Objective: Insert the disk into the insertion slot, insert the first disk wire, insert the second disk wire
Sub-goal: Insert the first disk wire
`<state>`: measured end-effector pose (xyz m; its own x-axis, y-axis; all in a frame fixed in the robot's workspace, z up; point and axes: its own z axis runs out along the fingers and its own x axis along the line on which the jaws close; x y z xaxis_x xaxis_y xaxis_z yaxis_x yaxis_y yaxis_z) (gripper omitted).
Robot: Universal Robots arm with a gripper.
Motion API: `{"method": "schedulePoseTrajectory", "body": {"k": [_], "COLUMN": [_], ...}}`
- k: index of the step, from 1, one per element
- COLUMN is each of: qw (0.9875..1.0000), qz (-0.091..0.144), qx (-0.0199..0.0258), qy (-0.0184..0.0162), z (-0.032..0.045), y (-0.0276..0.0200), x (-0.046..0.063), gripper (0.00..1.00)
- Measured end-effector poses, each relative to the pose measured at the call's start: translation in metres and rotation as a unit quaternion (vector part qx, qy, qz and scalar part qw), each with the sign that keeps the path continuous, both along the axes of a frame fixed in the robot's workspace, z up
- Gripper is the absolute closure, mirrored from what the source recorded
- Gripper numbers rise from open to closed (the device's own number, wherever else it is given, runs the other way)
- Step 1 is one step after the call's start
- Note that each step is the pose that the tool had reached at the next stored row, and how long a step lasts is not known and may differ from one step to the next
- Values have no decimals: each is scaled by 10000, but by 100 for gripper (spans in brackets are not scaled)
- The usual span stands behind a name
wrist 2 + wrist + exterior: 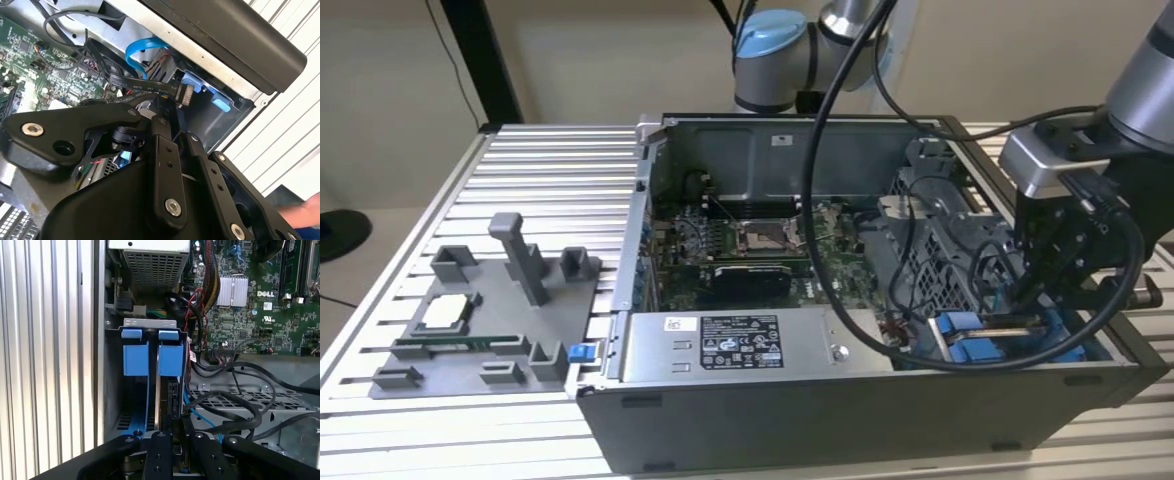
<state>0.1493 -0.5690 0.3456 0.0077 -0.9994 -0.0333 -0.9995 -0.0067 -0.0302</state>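
Note:
The disk (159, 390) stands on edge in its blue carrier (170, 359), down inside the insertion slot (112, 390) at the case's front corner. In the exterior view the blue carrier (977, 348) sits low at the case's right end, and my gripper (1041, 305) reaches down right beside it. My gripper (175, 430) hovers just above the disk's near end, fingers drawn close together. A flat black disk wire (145, 86) runs to the fingertips, and its connector (186, 94) sticks out beside the blue tabs (192, 82). The gripper (167, 104) looks shut on that wire.
The labelled grey power-supply box (736, 348) lies along the case's near wall. Loose black cables (235, 405) and a blue cable (140, 50) cross the perforated cage next to the slot. The motherboard (747, 245) fills the case floor. A grey parts fixture (494, 320) stands on the exterior view's left.

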Motion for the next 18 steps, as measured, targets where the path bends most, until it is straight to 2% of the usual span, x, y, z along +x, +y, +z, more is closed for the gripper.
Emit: {"method": "schedulePoseTrajectory", "body": {"k": [18], "qw": [10000], "qz": [0], "qx": [0], "qy": [0], "z": [-33], "y": [0], "x": [17], "gripper": [100]}}
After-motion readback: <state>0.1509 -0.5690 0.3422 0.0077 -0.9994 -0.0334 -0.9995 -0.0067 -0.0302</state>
